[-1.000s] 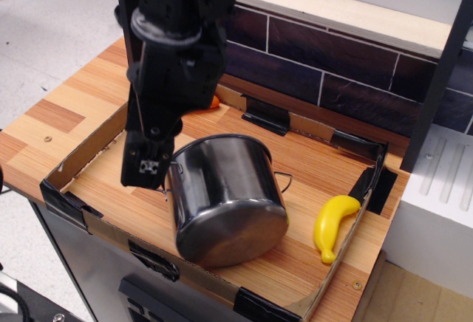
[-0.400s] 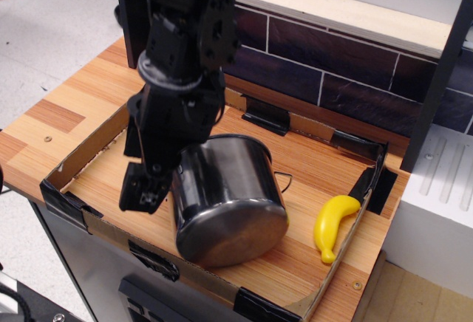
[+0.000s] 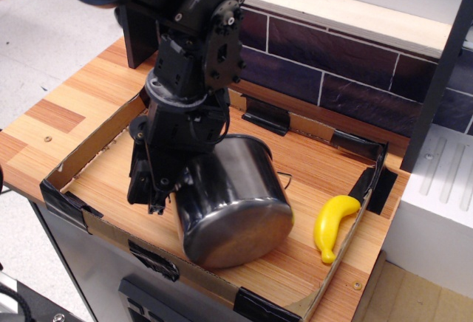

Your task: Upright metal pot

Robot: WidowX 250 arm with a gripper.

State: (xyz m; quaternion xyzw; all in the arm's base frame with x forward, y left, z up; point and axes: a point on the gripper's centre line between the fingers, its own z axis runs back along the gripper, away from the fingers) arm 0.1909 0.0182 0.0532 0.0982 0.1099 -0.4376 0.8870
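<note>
The metal pot (image 3: 235,204) lies tipped in the cardboard tray, its flat shiny bottom facing the front and its opening turned to the back. One thin wire handle (image 3: 283,180) shows on its right side. My black gripper (image 3: 154,189) points down against the pot's left side, close to the tray floor. Its fingers (image 3: 140,182) are dark and overlap the pot wall, so I cannot tell whether they clamp the pot or only touch it. The arm hides the pot's left handle and rim.
A yellow toy banana (image 3: 332,226) lies at the tray's right end. The low cardboard tray wall (image 3: 74,167), patched with black tape, runs all round. A dark tiled backsplash (image 3: 332,63) stands behind, and a white block (image 3: 443,189) stands to the right.
The arm has swung lower, against the pot's left side. The pot has tilted and shifted slightly to the right. The orange bit behind the arm is now hidden.
</note>
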